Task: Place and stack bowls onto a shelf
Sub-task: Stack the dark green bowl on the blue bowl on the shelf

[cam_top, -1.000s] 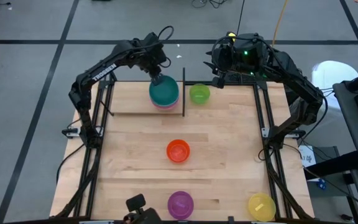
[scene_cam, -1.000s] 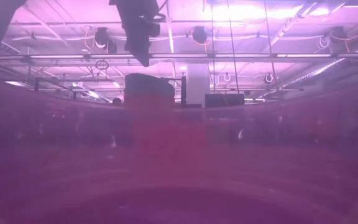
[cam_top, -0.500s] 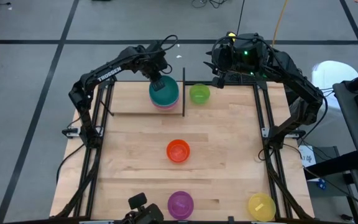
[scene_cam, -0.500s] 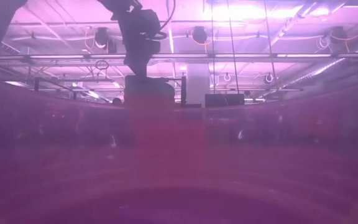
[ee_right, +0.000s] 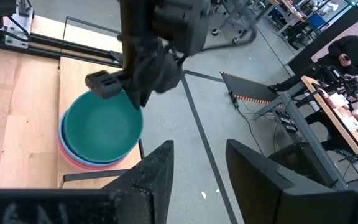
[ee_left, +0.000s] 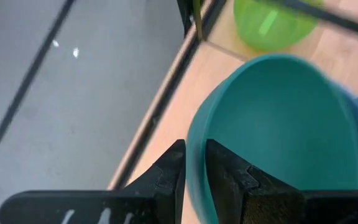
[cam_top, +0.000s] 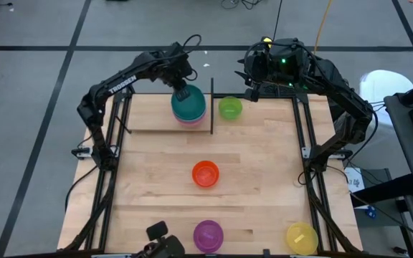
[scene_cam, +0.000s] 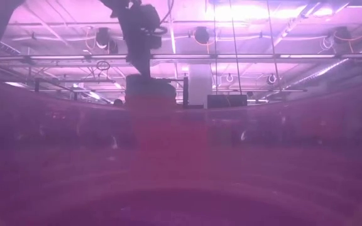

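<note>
My left end effector [ee_left: 192, 163] pinches the teal bowl [cam_top: 188, 104] rim, seated on the stack on the shelf [cam_top: 153, 115]. Release appears due next. My right end effector [ee_right: 199, 163] waits, fingers apart, at the counter's [cam_top: 264, 179] far edge.

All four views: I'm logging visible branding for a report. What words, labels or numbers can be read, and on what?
"TROSSEN": white letters along the left arm's upper link, seen from above.
Pale marks near the right wrist picture's bottom edge, on that arm's own body: cut off, unreadable.
Bowls, shelf, table: no text visible.
</note>
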